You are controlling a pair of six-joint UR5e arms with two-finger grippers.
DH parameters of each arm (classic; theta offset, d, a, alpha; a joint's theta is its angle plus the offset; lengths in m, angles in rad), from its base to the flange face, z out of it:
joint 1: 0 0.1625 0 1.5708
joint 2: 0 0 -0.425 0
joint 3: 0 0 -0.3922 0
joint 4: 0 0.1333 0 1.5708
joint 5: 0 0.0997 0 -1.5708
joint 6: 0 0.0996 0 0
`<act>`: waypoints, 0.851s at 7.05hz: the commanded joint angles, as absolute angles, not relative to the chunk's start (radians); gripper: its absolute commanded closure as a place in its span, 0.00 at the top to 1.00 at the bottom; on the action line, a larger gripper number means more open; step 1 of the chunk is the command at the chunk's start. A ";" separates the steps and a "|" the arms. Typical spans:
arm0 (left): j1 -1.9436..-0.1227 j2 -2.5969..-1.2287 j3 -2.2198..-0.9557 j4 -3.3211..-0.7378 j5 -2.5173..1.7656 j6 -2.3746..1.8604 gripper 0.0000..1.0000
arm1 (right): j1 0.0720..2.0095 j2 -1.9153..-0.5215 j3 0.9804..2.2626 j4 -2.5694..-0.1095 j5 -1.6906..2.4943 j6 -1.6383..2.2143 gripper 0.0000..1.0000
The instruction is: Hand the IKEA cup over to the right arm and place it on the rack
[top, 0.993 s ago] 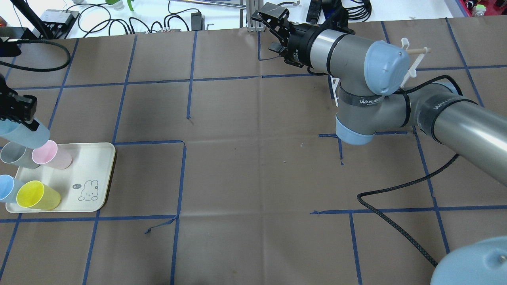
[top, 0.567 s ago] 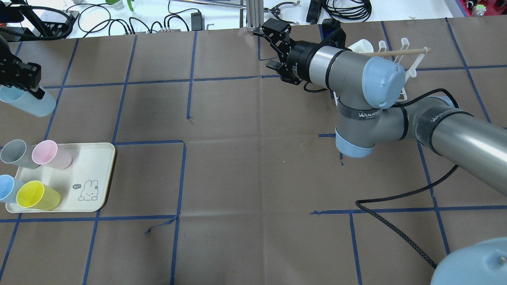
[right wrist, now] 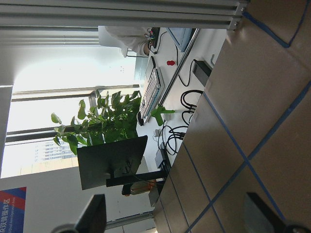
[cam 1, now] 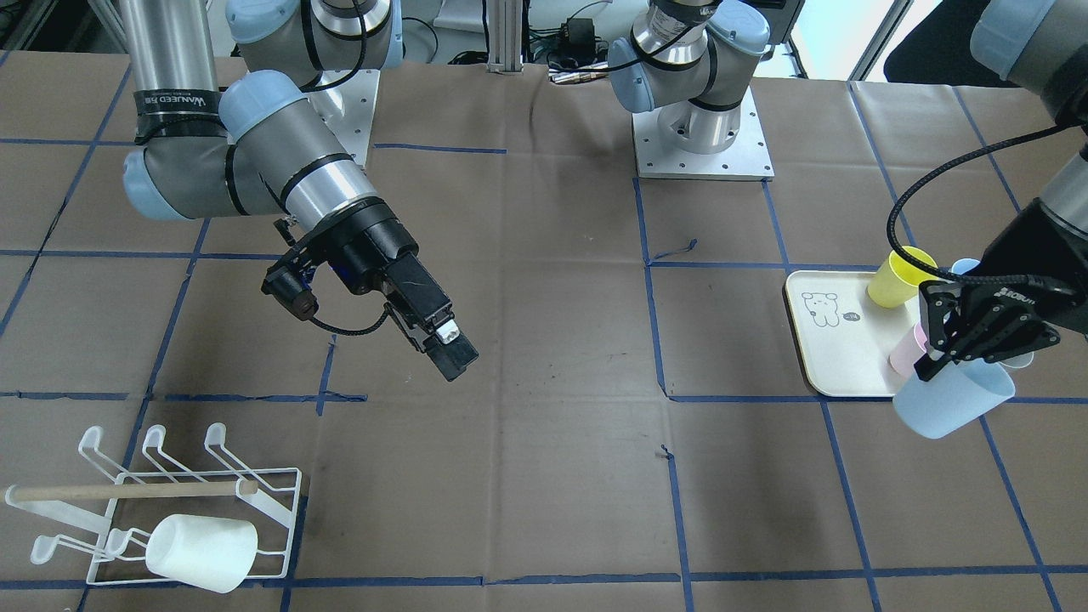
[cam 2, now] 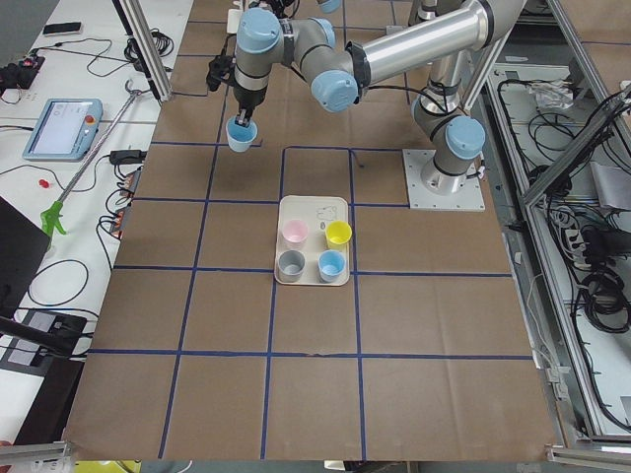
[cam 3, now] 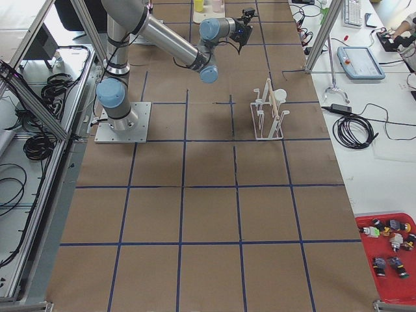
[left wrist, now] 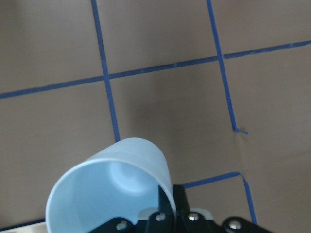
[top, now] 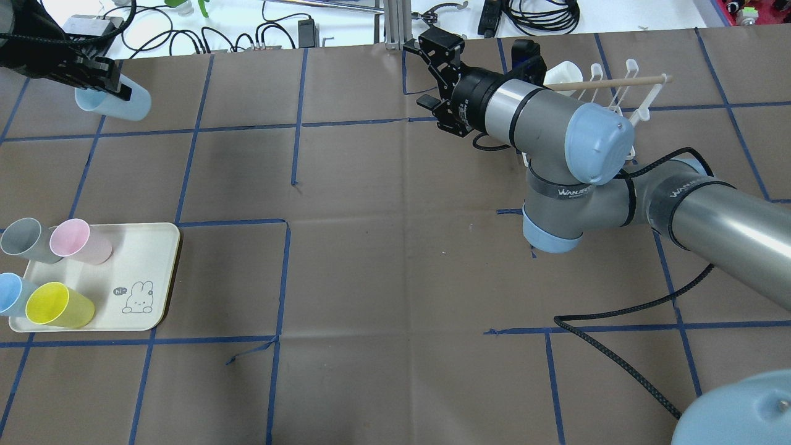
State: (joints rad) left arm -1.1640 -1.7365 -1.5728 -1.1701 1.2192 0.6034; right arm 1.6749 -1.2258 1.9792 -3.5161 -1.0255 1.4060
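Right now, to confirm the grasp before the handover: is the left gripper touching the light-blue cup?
Touching. The left wrist view shows the light-blue cup with its wall pinched in the left gripper, and no gap.

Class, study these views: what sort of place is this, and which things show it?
Most likely a robotics lab. The right arm and left arm are bolted to a table gridded with blue tape; a teach pendant and cables lie on the side bench.
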 commanded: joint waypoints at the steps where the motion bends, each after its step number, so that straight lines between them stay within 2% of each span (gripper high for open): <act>1: -1.170 -1.735 -1.708 -0.877 1.054 0.609 0.00 | 1.692 -1.220 1.980 -3.566 -1.103 1.425 0.99; 3: -1.247 -1.756 -1.819 -0.552 0.974 0.604 0.00 | 1.701 -1.218 1.983 -3.601 -1.123 1.561 0.99; 6: -1.388 -1.814 -1.877 -0.250 0.878 0.598 0.00 | 1.701 -1.219 2.025 -3.596 -1.134 1.572 1.00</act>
